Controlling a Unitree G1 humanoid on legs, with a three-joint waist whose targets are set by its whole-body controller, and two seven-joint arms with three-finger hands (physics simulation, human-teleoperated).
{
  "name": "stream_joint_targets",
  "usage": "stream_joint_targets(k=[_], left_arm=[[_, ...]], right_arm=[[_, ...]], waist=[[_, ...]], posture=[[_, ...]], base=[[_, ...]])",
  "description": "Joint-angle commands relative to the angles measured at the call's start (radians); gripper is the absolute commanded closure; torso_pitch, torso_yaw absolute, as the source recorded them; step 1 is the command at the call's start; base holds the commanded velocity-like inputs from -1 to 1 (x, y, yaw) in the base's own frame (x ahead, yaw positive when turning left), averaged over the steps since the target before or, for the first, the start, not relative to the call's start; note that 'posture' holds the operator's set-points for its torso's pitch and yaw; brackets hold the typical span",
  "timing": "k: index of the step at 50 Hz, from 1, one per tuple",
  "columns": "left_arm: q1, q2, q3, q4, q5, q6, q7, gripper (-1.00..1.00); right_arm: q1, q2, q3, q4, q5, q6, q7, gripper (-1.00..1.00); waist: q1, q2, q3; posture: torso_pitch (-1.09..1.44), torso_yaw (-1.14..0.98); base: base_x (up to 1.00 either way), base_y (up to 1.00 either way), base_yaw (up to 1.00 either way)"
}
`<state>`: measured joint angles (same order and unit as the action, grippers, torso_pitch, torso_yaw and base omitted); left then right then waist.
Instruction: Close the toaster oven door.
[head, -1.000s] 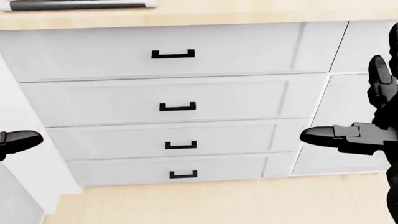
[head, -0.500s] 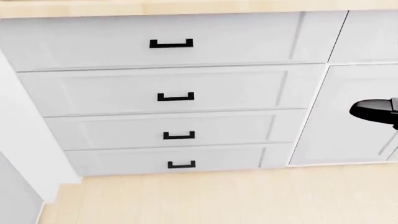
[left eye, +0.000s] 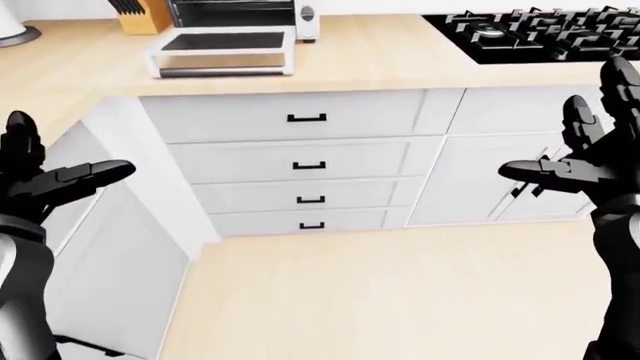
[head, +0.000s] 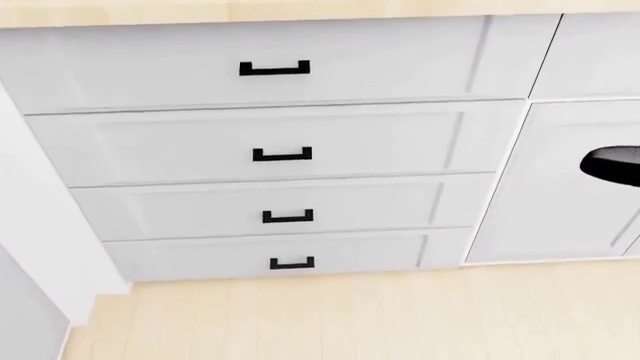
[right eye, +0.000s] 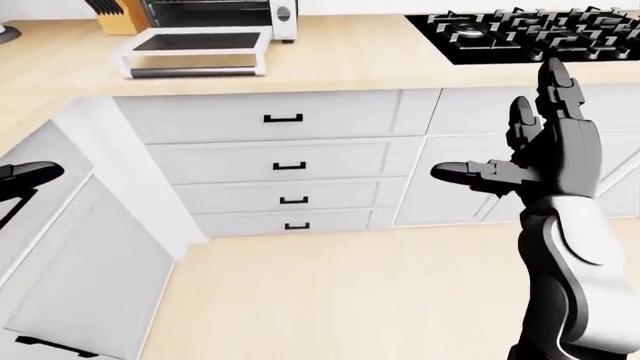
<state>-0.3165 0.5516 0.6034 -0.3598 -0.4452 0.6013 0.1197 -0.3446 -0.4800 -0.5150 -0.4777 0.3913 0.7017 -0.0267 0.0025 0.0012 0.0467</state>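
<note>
The toaster oven (left eye: 236, 12) stands on the wooden counter at the top of the left-eye view. Its door (left eye: 222, 49) hangs open, folded down flat over the counter, with the handle bar along its near edge. It shows in the right-eye view too (right eye: 195, 49). My left hand (left eye: 45, 176) is open and empty at the left edge, well below the oven. My right hand (right eye: 530, 150) is open and empty at the right, fingers spread upward. In the head view only a right fingertip (head: 615, 165) shows.
A stack of white drawers (left eye: 305, 161) with black handles sits under the counter. A black gas hob (left eye: 540, 30) is at the top right. A knife block (left eye: 140, 15) stands left of the oven. Light wood floor (left eye: 380, 292) lies below. White cabinets run along the left (left eye: 110, 262).
The head view has shifted so the drawers sit slightly higher. My left hand has left that view and my right hand has withdrawn to the right edge, only a fingertip showing.
</note>
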Motion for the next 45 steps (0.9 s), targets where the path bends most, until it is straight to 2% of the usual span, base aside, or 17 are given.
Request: stream_joint_targets(k=[1,6,7,11,16,18,22,25,27,30,32,33,34,35,37,42,45], left_arm=[[-0.019,0.019,0.013,-0.033,0.001,-0.03,0.0,-1.0],[-0.018,0.019,0.013,-0.03,0.001,-0.031,-0.002,-1.0],[-0.018,0.018,0.013,-0.029,0.002,-0.033,-0.002,-1.0],[-0.019,0.02,0.015,-0.029,0.0,-0.031,-0.001,-1.0],[-0.015,0.019,0.017,-0.03,0.001,-0.032,-0.003,-1.0],[-0.015,0.019,0.016,-0.029,0.0,-0.032,-0.004,-1.0],[-0.015,0.019,0.017,-0.03,0.0,-0.032,-0.004,-1.0],[-0.015,0.019,0.018,-0.032,0.001,-0.032,-0.002,-1.0],[-0.015,0.021,0.02,-0.035,-0.002,-0.028,-0.002,-1.0],[-0.013,0.02,0.02,-0.035,-0.002,-0.028,-0.002,-1.0],[-0.015,0.022,0.022,-0.035,-0.003,-0.026,-0.002,-1.0],[-0.017,0.023,0.022,-0.034,-0.003,-0.026,0.0,-1.0],[-0.017,0.023,0.022,-0.033,-0.004,-0.027,0.0,-1.0],[-0.017,0.022,0.02,-0.032,-0.003,-0.028,0.001,-1.0],[-0.018,0.023,0.019,-0.033,-0.003,-0.027,0.001,-1.0],[-0.021,0.025,0.018,-0.033,-0.005,-0.024,0.002,-1.0],[-0.021,0.026,0.018,-0.033,-0.006,-0.023,0.002,-1.0]], right_arm=[[-0.022,-0.018,-0.013,-0.031,0.002,-0.026,0.0,-1.0],[-0.024,-0.024,-0.015,-0.034,0.003,-0.021,0.001,-1.0],[-0.022,-0.024,-0.015,-0.032,0.002,-0.024,0.002,-1.0],[-0.022,-0.022,-0.011,-0.031,-0.001,-0.026,0.003,-1.0],[-0.018,-0.018,-0.009,-0.032,-0.008,-0.03,0.006,-1.0],[-0.018,-0.018,-0.009,-0.034,-0.008,-0.029,0.009,-1.0],[-0.023,-0.021,-0.013,-0.036,-0.007,-0.023,0.009,-1.0],[-0.02,-0.019,-0.012,-0.036,-0.008,-0.025,0.01,-1.0],[-0.02,-0.019,-0.013,-0.036,-0.008,-0.025,0.01,-1.0],[-0.021,-0.02,-0.013,-0.039,-0.007,-0.022,0.009,-1.0],[-0.021,-0.019,-0.013,-0.038,-0.007,-0.023,0.01,-1.0],[-0.022,-0.019,-0.013,-0.038,-0.007,-0.022,0.009,-1.0],[-0.023,-0.019,-0.013,-0.038,-0.006,-0.021,0.009,-1.0],[-0.024,-0.02,-0.013,-0.038,-0.005,-0.019,0.008,-1.0],[-0.026,-0.021,-0.015,-0.039,0.0,-0.015,0.008,-1.0],[-0.028,-0.024,-0.014,-0.043,0.004,-0.011,0.005,-1.0],[-0.028,-0.025,-0.017,-0.043,0.006,-0.01,0.004,-1.0]], waist=[[0.0,0.001,-0.02],[0.0,0.001,-0.021],[-0.001,0.006,-0.042],[-0.002,0.009,-0.022],[-0.006,0.02,-0.019],[-0.007,0.013,-0.018],[-0.006,-0.02,-0.01],[-0.008,-0.005,-0.019],[-0.011,-0.008,-0.019],[-0.013,0.013,-0.018],[-0.017,0.051,-0.016],[-0.017,0.082,-0.021],[-0.008,0.058,-0.016],[-0.004,0.067,-0.012],[0.001,0.06,-0.014],[0.002,0.016,-0.008],[0.005,-0.022,-0.01]], posture=[[0.0,0.0],[0.0,0.0],[0.0,0.0],[0.0,0.0],[0.0,0.0],[0.0,0.0],[0.0,0.0],[0.0,0.0],[0.0,0.0],[0.0,0.0],[0.0,0.0],[0.0,0.0],[0.0,0.0],[0.0,0.0],[0.0,0.0],[0.0,0.0],[0.0,0.0]], base=[[0.0,0.02,0.0],[0.0,0.02,0.0],[0.04,0.08,0.0],[0.08,0.1,0.0],[0.1,0.11,0.0],[0.11,0.12,0.0],[0.12,0.14,0.0],[0.12,0.14,0.0],[0.11,0.14,0.0],[0.12,0.14,0.0],[0.11,0.14,0.0],[0.12,0.15,0.0],[0.12,0.16,0.0],[0.12,0.15,0.0],[0.12,0.14,0.0],[0.12,0.17,0.0],[0.12,0.17,0.0]])
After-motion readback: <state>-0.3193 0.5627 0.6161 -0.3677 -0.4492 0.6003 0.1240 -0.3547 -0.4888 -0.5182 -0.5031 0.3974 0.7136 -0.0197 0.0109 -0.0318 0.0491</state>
